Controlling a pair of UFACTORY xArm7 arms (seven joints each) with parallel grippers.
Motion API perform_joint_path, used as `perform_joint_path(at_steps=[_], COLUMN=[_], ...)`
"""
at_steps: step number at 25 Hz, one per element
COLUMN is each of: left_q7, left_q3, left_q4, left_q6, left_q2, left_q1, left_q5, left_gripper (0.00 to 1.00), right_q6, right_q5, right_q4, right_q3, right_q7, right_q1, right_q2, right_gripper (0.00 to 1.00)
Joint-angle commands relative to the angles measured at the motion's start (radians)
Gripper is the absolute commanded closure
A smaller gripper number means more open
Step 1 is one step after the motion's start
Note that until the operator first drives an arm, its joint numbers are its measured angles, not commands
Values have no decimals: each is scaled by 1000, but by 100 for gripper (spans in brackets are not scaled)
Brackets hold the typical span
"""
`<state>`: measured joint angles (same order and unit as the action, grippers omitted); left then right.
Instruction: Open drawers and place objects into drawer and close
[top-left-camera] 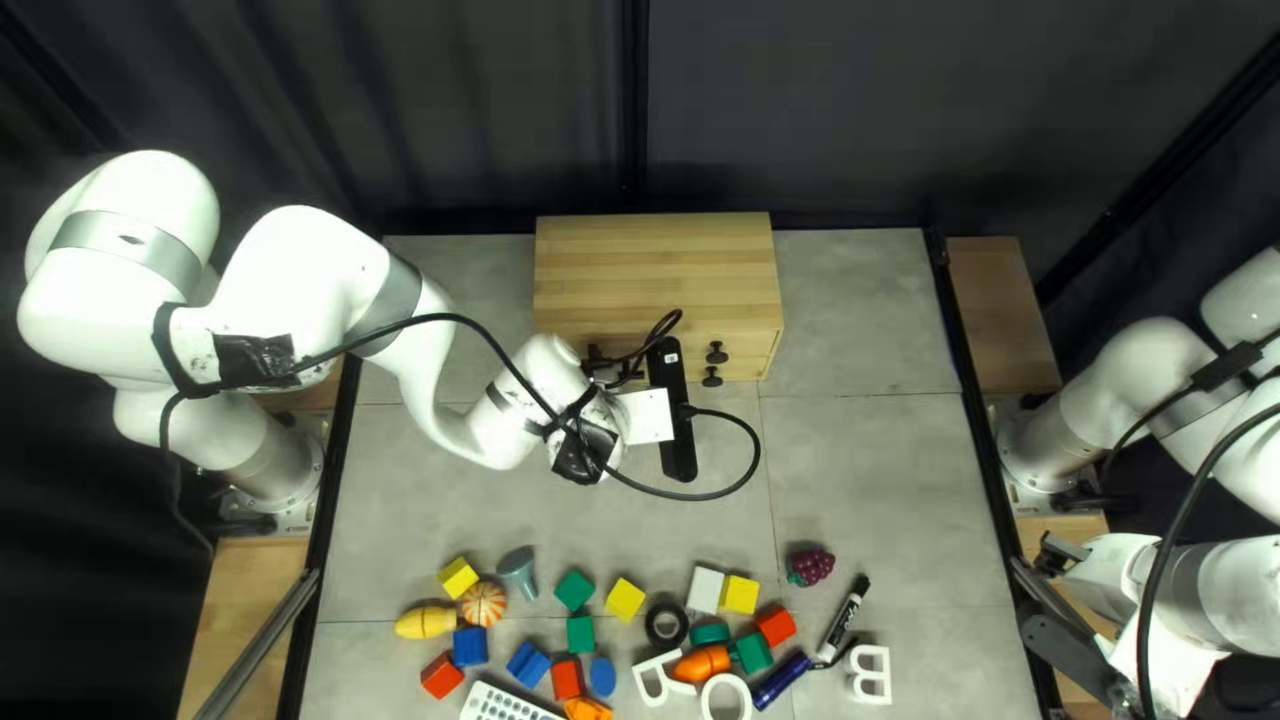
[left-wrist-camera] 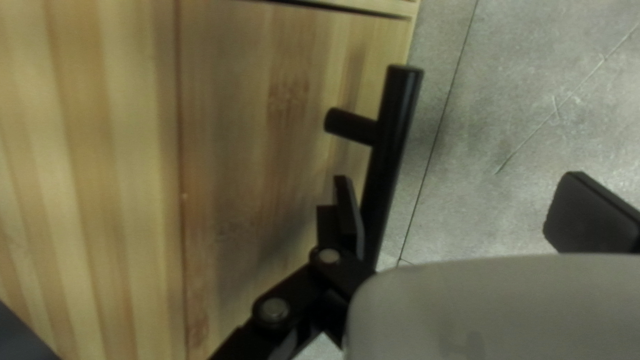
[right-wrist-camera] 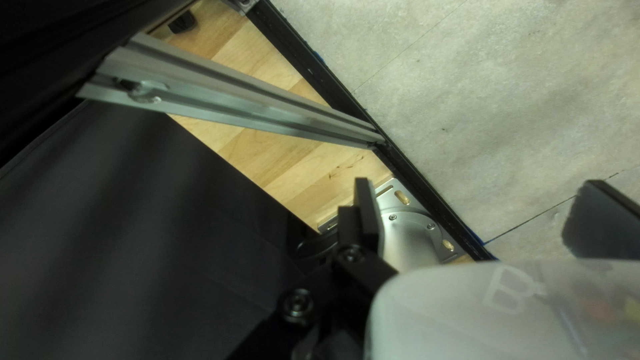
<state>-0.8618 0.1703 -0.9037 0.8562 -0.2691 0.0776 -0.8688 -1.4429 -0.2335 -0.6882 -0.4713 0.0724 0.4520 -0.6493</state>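
Left gripper, wide and empty, straddles the black cylindrical handle, likely stiff, best gripped mid-bar; right gripper gapes empty at the top left view's four o'clock.

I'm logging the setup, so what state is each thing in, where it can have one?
Left gripper: open, fingers apart at the bar handle.
Right gripper: open, holding nothing.
Bar-handled drawer: looks shut.
Knobbed drawers: look shut.
Funnel: lying on its side.
Black ring: lying flat.
Marker: lying down; cap unclear.
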Motion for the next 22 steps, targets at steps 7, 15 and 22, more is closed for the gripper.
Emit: perform_joint_path(at_steps=[7, 15, 22], left_q7=[14, 35, 95], left_q3=[26, 60, 65], left_q4=[34, 30, -19], left_q6=[13, 70, 106], left_q2=[46, 104, 106], left_q1=[-12, -36, -33], left_q5=[51, 116, 157], left_gripper=[0, 0, 0], right_q6=[0, 0, 0], right_q5=[0, 0, 0], right_q4=[0, 0, 0], right_q3=[0, 0, 0], right_q7=[0, 0, 0], right_q1=[0, 0, 0], right_q2=[0, 0, 0], right_gripper=[0, 0, 0])
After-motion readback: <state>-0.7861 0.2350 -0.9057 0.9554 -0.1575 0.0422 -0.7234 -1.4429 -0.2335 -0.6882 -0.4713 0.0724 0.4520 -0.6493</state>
